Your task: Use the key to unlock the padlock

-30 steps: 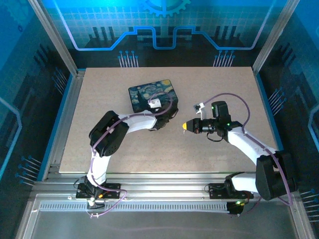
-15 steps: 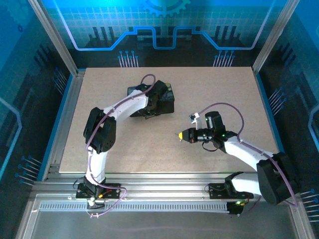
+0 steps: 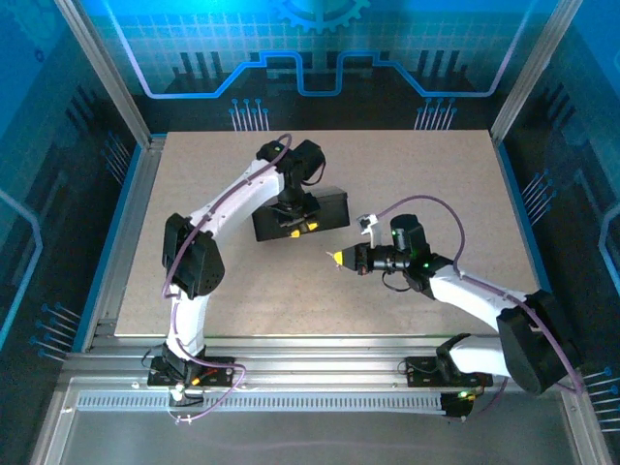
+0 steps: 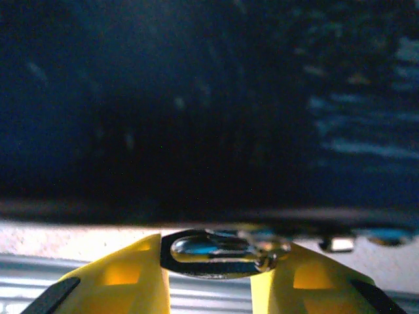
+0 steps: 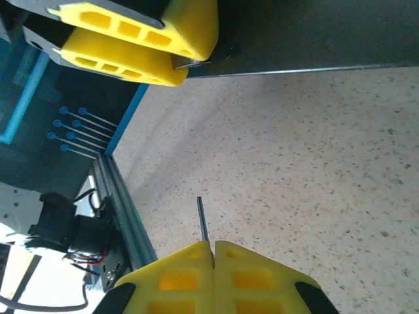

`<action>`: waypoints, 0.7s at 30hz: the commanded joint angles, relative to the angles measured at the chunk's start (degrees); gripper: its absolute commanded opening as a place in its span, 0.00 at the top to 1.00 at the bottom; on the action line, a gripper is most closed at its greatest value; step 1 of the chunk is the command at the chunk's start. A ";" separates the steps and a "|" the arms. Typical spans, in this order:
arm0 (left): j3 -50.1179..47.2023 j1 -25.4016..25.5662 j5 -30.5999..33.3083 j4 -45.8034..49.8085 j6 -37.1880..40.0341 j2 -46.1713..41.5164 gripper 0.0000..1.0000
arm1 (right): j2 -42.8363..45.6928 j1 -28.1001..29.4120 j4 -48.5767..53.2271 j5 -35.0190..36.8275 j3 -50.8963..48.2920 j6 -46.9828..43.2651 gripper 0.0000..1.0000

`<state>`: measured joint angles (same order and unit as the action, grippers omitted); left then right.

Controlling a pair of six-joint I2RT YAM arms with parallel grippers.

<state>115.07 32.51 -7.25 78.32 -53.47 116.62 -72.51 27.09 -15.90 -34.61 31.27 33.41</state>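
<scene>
Key (image 5: pixel 203 219): tiny, thin, likely stiff, slippery; right gripper (image 5: pixel 213 243) pinches its end, near box (image 3: pixel 334 203). Left gripper (image 4: pixel 222 243) clamps padlock (image 4: pixel 216 252) at box edge.

From above, the beige speckled counter (image 3: pixel 417 165) is evenly and brightly lit, with only soft shadows beneath the arms. Glowing cyan wall panels (image 3: pixel 310 58) tint the scene from 12 o'clock.

The left wrist view is dim. The dark blue painted box (image 4: pixel 209 98) is murky and out of focus, while the shiny metal padlock (image 4: pixel 222 248) between the left arm's yellow jaws glints at 6 o'clock.

The right wrist view is bright. The counter grain and the thin dark grey metal key (image 5: pixel 203 219) are crisp, and the picture is overexposed to white at 8 o'clock.
</scene>
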 commanded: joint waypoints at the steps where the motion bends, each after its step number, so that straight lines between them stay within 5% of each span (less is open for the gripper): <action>1: 4.66 0.19 -6.73 6.18 -3.71 -1.04 1.00 | -0.96 0.57 -3.68 -3.99 2.03 -0.15 1.00; 8: 8.23 0.10 -9.48 6.93 -5.92 -0.50 1.00 | -1.56 0.15 -12.37 -4.76 1.84 7.66 1.00; 21: 12.42 -1.28 -12.30 6.19 -6.21 3.20 1.00 | -4.23 -0.63 -12.96 -3.58 5.21 15.50 1.00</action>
<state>125.32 31.88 -16.58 84.12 -59.64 119.98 -75.42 26.87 -26.35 -39.11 34.98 46.28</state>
